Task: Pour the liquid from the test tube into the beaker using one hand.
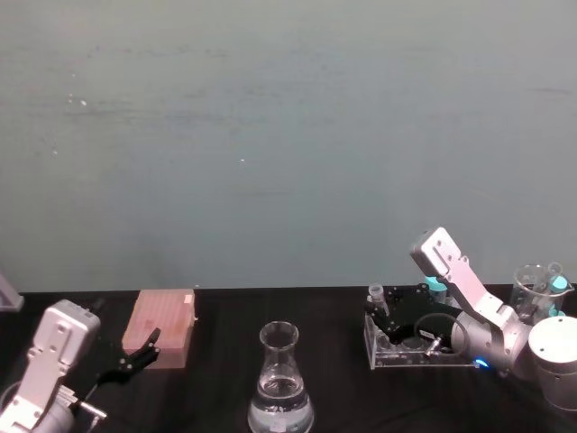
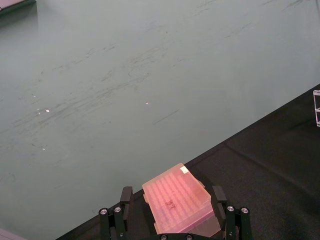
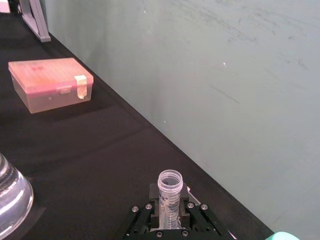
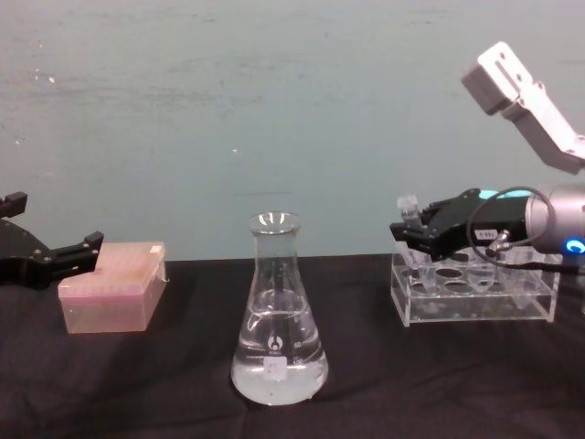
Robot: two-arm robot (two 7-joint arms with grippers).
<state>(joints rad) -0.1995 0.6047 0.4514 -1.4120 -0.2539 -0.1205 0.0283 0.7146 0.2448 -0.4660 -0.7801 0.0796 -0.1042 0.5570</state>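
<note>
My right gripper (image 4: 407,229) pinches the test tube (image 3: 170,192) at the left end of the clear rack (image 4: 475,306); the fingers hide its lower part, so I cannot tell how full it is. The beaker (image 4: 279,320), with some clear liquid (image 4: 277,366) inside, stands well apart at mid-table. The left gripper (image 1: 137,354) rests spread just beside the pink box (image 4: 111,297).

Right end effector (image 4: 409,229) clamped, left end effector (image 4: 57,219) open

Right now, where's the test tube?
The test tube stands upright between the right gripper's fingers at the left end of the clear rack, on the robot's right, right of the beaker. The left gripper sits by the pink box.
</note>
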